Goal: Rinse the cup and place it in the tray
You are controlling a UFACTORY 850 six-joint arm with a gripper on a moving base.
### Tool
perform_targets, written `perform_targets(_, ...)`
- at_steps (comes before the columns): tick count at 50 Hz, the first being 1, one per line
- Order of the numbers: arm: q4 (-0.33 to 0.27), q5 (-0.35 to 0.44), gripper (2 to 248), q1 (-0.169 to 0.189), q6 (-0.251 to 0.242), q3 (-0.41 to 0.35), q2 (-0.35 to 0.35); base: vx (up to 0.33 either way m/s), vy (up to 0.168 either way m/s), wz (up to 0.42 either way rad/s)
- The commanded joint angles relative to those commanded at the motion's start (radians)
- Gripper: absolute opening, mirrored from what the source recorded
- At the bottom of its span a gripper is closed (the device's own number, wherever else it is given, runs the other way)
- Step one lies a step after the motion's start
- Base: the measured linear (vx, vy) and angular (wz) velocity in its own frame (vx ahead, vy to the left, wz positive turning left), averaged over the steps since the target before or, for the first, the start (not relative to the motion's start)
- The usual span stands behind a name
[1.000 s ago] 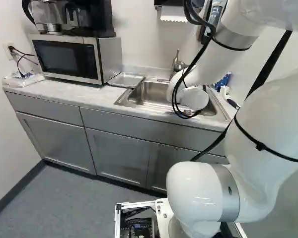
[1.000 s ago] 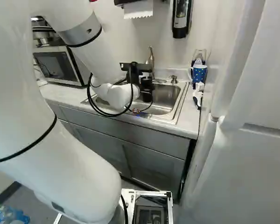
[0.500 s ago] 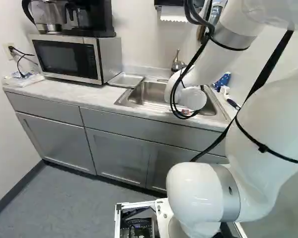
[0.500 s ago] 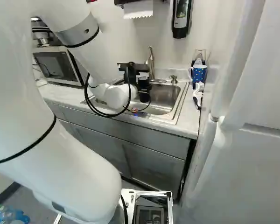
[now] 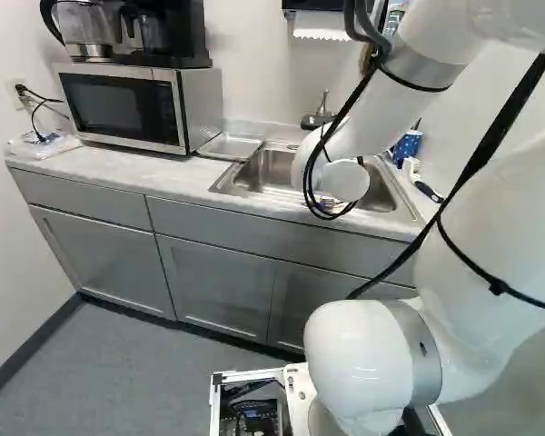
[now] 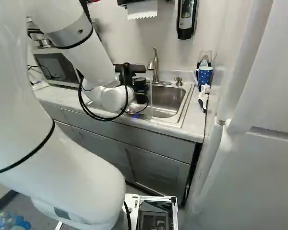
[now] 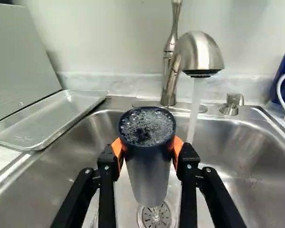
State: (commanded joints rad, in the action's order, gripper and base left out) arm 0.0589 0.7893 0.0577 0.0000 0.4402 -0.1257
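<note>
- Your claw (image 6: 140,92) is pinching the cup (image 7: 148,156), with its 2 orange pads (image 7: 178,146) pressed to opposite sides just below the rim.
- The cup is upright, dark at the top and paler lower down, with bubbly liquid inside.
- You have it over the sink (image 7: 232,142), above the bottom; the round drain (image 7: 156,217) shows just past its base.
- Your faucet (image 7: 199,52) is running. The stream (image 7: 194,114) falls to the right of the cup, apart from it, and goes into the sink.
- To the left of the sink you have the shallow metal tray (image 5: 230,146), lying flat on the table (image 5: 118,167) beside the microwave (image 5: 132,107). The cup is well apart from it.
- On top of that microwave, at the far left, stands a coffee maker (image 5: 168,34).
- At the far right, past the sink's edge, there's a blue mug (image 6: 205,75) with white dots. Nearer to you than the mug lies a white and dark utensil (image 6: 203,99).
- Your arm (image 6: 62,163) reaches from the near side over the sink's front edge, with a black cable (image 6: 82,103) looping beside its wrist.
- On the wall above hang a paper towel holder (image 5: 318,5) and a dispenser (image 6: 186,19).
</note>
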Motion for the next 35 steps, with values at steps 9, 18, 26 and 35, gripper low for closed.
perform_targets(9,0.000,0.000,122,-0.031,0.000,0.003,-0.019,0.000,0.000,0.000)
perform_targets(18,0.000,0.000,122,-0.048,0.000,0.011,-0.033,0.000,0.000,0.000)
perform_targets(26,0.000,-0.009,122,-0.056,0.000,0.017,-0.047,0.000,0.000,0.000)
perform_targets(35,0.000,-0.038,122,-0.066,0.000,0.021,-0.065,0.000,0.000,0.000)
